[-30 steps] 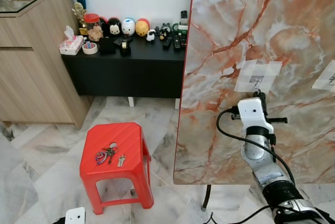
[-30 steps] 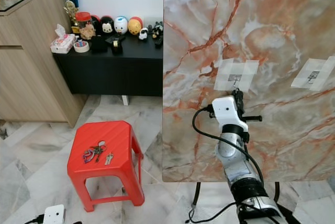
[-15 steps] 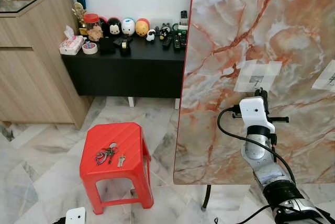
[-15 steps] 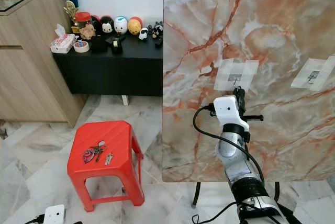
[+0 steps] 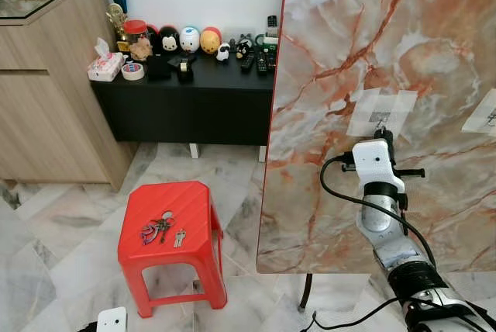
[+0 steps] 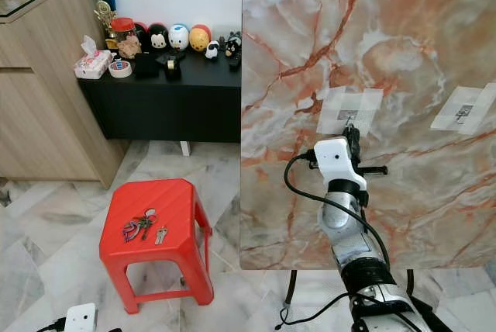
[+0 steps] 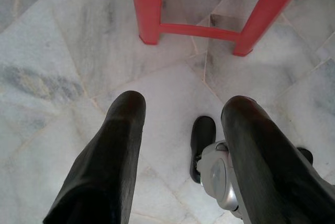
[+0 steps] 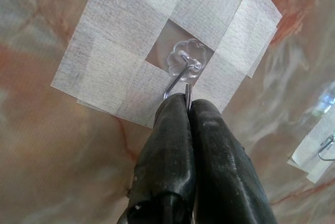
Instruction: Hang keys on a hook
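Observation:
A bunch of keys (image 5: pixel 157 229) with coloured tags lies on the red plastic stool (image 5: pixel 194 200), a smaller key (image 5: pixel 180 236) beside it. On the upright marble board (image 5: pixel 349 45) a clear hook (image 8: pixel 184 63) with a wire prong is held by white tape (image 5: pixel 380 112). My right gripper (image 8: pixel 188 102) is raised against the board just under that hook. It is shut, and a thin metal piece that looks like a ring shows between its tips, touching the wire. My left gripper (image 7: pixel 183 106) hangs open over the floor near the stool's legs (image 7: pixel 152 9).
A second taped hook (image 6: pixel 465 109) sits further right on the board. A black sideboard (image 5: pixel 186 99) with figurines and a wooden cabinet (image 5: pixel 46 91) stand behind the stool. A silver and black object (image 7: pixel 214 166) is on the marble floor below the left gripper.
My right gripper has crept slightly upward along the board, closer to the taped hook. The keys on the stool and the left arm have not moved.

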{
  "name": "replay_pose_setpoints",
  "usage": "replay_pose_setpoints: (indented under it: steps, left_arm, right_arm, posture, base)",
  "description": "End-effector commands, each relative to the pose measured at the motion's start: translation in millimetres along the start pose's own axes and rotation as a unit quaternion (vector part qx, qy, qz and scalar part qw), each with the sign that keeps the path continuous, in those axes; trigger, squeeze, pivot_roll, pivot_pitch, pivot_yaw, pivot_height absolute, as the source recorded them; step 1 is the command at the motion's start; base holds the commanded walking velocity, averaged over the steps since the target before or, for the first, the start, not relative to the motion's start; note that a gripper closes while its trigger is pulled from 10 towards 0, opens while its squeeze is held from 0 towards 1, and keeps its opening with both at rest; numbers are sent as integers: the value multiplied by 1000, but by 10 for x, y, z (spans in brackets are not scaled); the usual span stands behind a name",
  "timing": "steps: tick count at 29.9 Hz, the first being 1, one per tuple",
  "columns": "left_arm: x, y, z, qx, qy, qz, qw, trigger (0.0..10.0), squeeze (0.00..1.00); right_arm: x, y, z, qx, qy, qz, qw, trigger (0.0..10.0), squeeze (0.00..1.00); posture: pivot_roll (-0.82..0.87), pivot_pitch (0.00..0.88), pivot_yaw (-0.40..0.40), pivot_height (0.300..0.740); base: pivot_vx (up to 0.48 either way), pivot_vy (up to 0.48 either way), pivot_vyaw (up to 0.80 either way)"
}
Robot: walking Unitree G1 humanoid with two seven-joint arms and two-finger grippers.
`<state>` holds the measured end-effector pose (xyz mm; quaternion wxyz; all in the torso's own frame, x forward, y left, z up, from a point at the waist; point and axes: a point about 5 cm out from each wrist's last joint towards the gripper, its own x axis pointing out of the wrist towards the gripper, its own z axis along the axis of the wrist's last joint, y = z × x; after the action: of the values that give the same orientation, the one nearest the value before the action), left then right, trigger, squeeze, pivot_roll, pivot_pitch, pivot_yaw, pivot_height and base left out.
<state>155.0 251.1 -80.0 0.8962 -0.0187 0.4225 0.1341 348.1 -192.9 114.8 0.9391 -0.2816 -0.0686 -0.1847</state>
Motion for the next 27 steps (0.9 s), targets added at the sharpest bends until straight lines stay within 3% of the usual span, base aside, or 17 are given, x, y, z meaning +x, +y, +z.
replay_pose_setpoints:
  steps: [1, 27]
  left_arm:
    - [-8, -7, -45, 1, 9, 0, 1000, 10000, 0]
    - [-5, -39, -41, 1, 7, -3, 1000, 10000, 0]
  right_arm:
    - [60, -25, 45, -1, -6, 2, 1000, 10000, 0]
    - [39, 86, 49, -25, -10, 45, 999, 10000, 0]
  posture:
    - [33, 0, -50, 740]
    - [30, 0, -52, 740]
  base:
    - [0, 0, 0]
    - [0, 0, 0]
